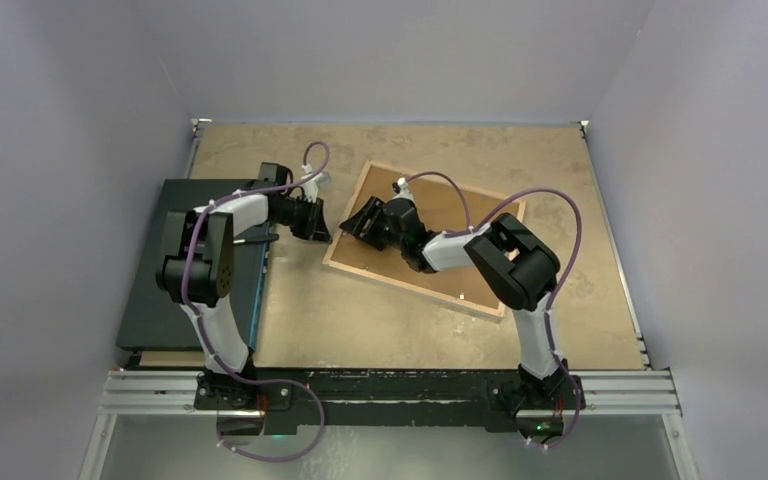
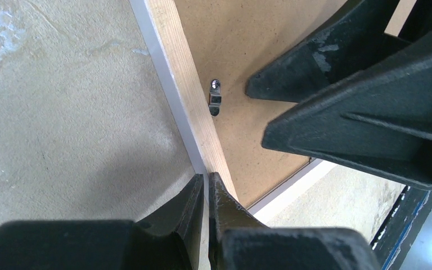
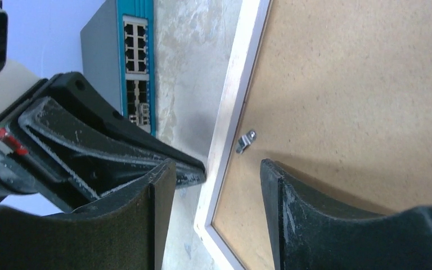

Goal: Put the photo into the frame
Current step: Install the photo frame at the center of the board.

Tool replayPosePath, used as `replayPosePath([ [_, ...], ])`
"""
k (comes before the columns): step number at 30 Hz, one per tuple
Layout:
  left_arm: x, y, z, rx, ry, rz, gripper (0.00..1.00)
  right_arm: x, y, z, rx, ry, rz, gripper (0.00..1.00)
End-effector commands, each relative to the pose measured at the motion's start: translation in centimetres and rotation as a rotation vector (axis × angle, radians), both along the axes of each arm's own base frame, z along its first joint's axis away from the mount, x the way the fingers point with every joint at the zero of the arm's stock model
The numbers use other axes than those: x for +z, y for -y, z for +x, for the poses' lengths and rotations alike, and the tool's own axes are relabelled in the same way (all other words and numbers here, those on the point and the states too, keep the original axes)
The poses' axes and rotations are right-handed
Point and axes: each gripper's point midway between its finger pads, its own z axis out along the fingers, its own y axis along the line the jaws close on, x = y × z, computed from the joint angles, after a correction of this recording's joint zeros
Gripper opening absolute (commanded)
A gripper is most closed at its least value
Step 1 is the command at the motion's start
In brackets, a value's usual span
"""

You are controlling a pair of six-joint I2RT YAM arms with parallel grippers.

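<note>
The frame [image 1: 435,205] lies back up and slightly turned in the middle of the table, showing its brown backing board [image 3: 343,84] and light wood border [image 2: 185,84]. A small metal tab [image 3: 246,140] sits on the board by the left edge. My left gripper [image 1: 312,222] is shut, with nothing between its fingertips [image 2: 207,185], which touch the border close to the near left corner. Over that same corner my right gripper [image 3: 214,174] is open, one finger outside the border and one above the board. The photo is out of view.
A dark flat box with a blue side full of ports [image 3: 129,62] lies at the table's left edge [image 1: 185,300], under my left arm. Tan table surface [image 1: 410,330] runs in front of and behind the frame. Grey walls enclose three sides.
</note>
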Motion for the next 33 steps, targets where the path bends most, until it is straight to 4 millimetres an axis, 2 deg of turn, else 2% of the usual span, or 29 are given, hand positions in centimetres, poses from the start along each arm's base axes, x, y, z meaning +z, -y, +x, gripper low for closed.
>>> replayPosePath([
  [1, -0.6, 0.3, -1.6, -0.019, -0.038, 0.015, 0.05, 0.3, -0.4, 1.7, -0.041, 0.009, -0.014, 0.58],
  [9, -0.6, 0.3, -1.5, -0.019, -0.032, 0.010, 0.05, -0.7, -1.6, 1.4, -0.022, -0.026, -0.008, 0.54],
  [20, -0.4, 0.3, -1.5, -0.017, -0.030, 0.008, 0.05, -1.4, -2.0, 1.0, -0.073, -0.074, -0.031, 0.49],
  [27, -0.5, 0.3, -1.6, -0.019, -0.028, 0.009, 0.05, -1.5, -1.1, 1.8, -0.147, -0.071, -0.042, 0.48],
  [33, -0.3, 0.4, -1.5, -0.021, -0.025, 0.003, 0.05, -1.5, -2.1, 2.3, -0.155, -0.076, -0.026, 0.47],
])
